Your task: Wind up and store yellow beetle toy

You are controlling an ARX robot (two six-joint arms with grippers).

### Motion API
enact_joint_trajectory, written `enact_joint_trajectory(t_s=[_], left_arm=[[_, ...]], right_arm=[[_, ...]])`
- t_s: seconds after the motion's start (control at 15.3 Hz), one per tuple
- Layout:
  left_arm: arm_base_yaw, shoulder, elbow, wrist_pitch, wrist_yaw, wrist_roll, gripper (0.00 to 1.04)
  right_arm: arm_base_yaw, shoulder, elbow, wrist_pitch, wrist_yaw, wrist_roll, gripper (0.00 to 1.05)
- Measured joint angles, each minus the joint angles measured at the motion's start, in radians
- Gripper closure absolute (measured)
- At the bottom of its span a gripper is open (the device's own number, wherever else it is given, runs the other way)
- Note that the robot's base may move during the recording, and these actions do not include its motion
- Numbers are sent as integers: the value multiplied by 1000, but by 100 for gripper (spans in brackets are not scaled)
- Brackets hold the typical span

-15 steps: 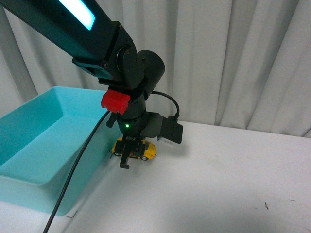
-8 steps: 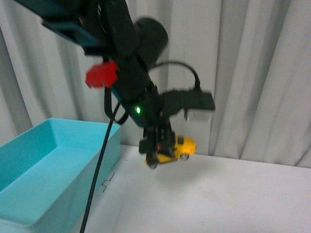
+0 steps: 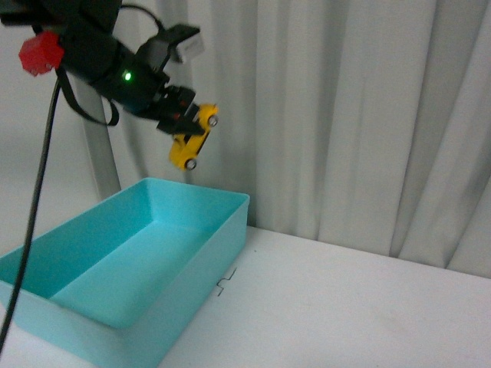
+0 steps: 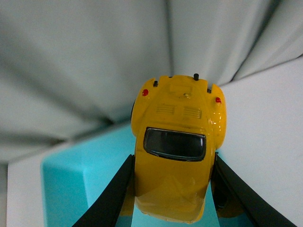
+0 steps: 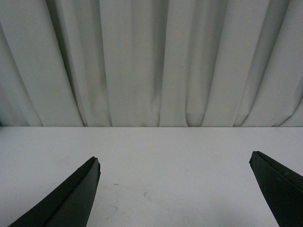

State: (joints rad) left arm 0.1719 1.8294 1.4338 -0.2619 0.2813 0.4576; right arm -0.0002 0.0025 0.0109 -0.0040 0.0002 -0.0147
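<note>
Yellow beetle toy (image 3: 192, 142) within left gripper (image 3: 185, 121) grasp

The left arm (image 3: 88, 46) was all matte black, with a tiny green light (image 3: 126, 76) glowing on it and a chunky bright red bit (image 3: 40, 52) up top. A thin black cable (image 3: 34, 215) hung off it, plus a pale boxy module (image 3: 184, 42) with a short looped lead (image 3: 146, 13). The left claw (image 4: 173, 158) had slim black fingers (image 4: 113, 198); the right claw (image 5: 174, 156) had black pointy wedges too.
</note>
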Motion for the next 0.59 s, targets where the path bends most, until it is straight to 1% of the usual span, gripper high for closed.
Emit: enact_joint_trajectory(t_s=[0.07, 0.13, 0.26, 0.39, 0.59], left_arm=[[34, 26, -35, 26, -57, -37, 65], [55, 45, -61, 31, -90, -57, 65], [79, 82, -134, 64, -169, -70, 65], [93, 151, -174, 128, -260, -76, 65], [89, 216, -183, 183, -326, -76, 65]], right_arm=[[0, 0, 0, 0, 0, 0, 7], [0, 0, 0, 0, 0, 0, 7], [0, 0, 0, 0, 0, 0, 7], [0, 0, 0, 0, 0, 0, 7], [0, 0, 0, 0, 0, 0, 7]])
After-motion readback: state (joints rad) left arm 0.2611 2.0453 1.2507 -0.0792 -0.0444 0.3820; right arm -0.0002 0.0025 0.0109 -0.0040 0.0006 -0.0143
